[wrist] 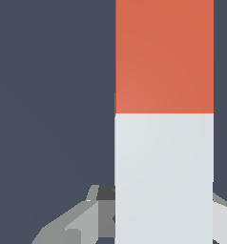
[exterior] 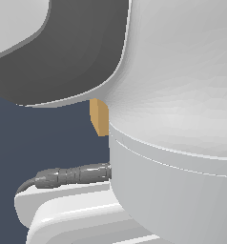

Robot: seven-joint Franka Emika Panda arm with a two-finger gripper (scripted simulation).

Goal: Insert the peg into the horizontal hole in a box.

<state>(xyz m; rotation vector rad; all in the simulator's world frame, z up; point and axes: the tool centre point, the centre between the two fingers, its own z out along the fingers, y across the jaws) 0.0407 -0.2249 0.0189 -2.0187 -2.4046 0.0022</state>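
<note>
In the wrist view the peg fills the middle, its red-orange half (wrist: 164,55) further from the hand and its pale grey-white half (wrist: 164,167) nearer. My gripper (wrist: 164,202) has a grey finger (wrist: 89,217) against one side of the white half and another against the opposite side, so it looks shut on the peg. In the exterior view only a narrow tan sliver of the box (exterior: 99,116) shows behind the arm. The hole is hidden. The peg and the gripper's fingers do not show in the exterior view.
The arm's white and dark grey housing (exterior: 177,95) fills most of the exterior view, with a grey cable (exterior: 70,175) at its side. Dark blue-grey floor (exterior: 44,143) lies behind it and also shows in the wrist view (wrist: 48,95).
</note>
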